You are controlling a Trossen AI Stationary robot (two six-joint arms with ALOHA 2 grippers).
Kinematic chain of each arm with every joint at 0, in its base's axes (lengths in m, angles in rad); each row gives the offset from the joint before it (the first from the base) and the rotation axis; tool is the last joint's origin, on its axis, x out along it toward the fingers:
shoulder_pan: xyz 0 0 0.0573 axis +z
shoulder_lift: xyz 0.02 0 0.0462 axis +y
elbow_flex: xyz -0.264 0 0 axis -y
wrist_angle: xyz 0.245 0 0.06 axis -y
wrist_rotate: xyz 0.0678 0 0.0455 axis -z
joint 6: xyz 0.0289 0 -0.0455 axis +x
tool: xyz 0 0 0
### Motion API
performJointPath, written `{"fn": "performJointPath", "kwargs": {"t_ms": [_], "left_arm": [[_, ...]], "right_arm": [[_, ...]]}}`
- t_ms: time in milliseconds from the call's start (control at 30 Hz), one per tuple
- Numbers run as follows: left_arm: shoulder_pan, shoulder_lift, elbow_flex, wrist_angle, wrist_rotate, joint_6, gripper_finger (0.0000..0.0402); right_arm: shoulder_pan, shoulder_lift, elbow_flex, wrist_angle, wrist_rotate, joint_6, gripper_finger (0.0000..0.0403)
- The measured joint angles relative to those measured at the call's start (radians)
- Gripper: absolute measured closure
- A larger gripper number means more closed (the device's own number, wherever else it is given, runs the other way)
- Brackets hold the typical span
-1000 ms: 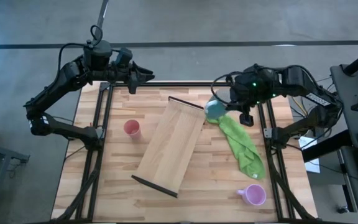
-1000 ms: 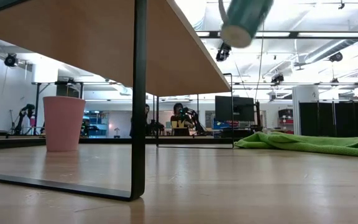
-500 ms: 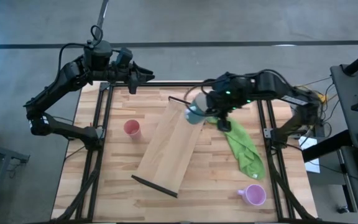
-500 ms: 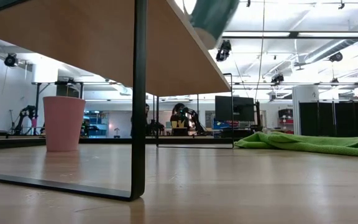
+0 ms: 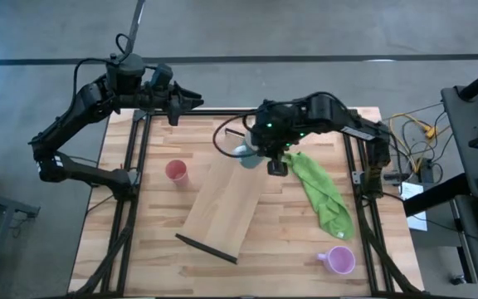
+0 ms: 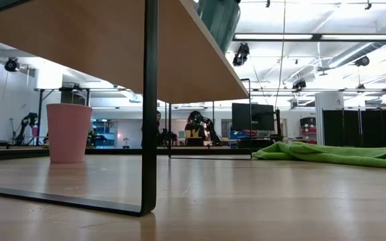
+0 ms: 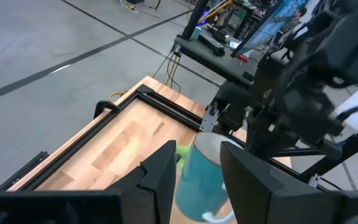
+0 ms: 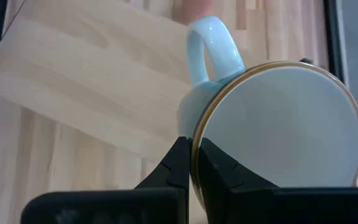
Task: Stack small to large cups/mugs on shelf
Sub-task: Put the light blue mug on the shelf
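**Pale mug up over the shelf, and half of it I can't even see**

From table height only the bottom of the pale blue-white handled mug [image 6: 218, 20] shows, cut off at the frame's top edge, and it reads dark teal from there. From overhead my right arm covers most of it, so just a pale sliver peeks out [image 5: 245, 154].

My right wrist camera gives the best look: a glossy round mug with a thin gold line around the rim, a white inside, and a loop handle pointing away from my fingers.

My right gripper [image 8: 191, 163] is pinched tight on the mug's rim wall, one finger inside, one outside. The mug hangs tilted in the air over the far end of the long light-wood plank shelf with black end strips [image 5: 222, 203], not touching it.

My left gripper [image 5: 191, 102] is parked at the table's far left corner, fingers apart, holding nothing.
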Motion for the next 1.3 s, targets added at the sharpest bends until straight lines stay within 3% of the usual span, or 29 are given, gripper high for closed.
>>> {"fn": "performJointPath", "kwargs": {"t_ms": [267, 1300], "left_arm": [[0.000, -0.008, 0.000, -0.004, 0.000, 0.001, 0.0291], [-0.001, -0.008, -0.011, -0.007, 0.000, 0.001, 0.0291]], "right_arm": [[0.000, 0.058, -0.002, -0.046, -0.002, 0.019, 0.0392], [-0.002, 0.064, -0.063, -0.023, 0.003, 0.009, 0.0392]]}}
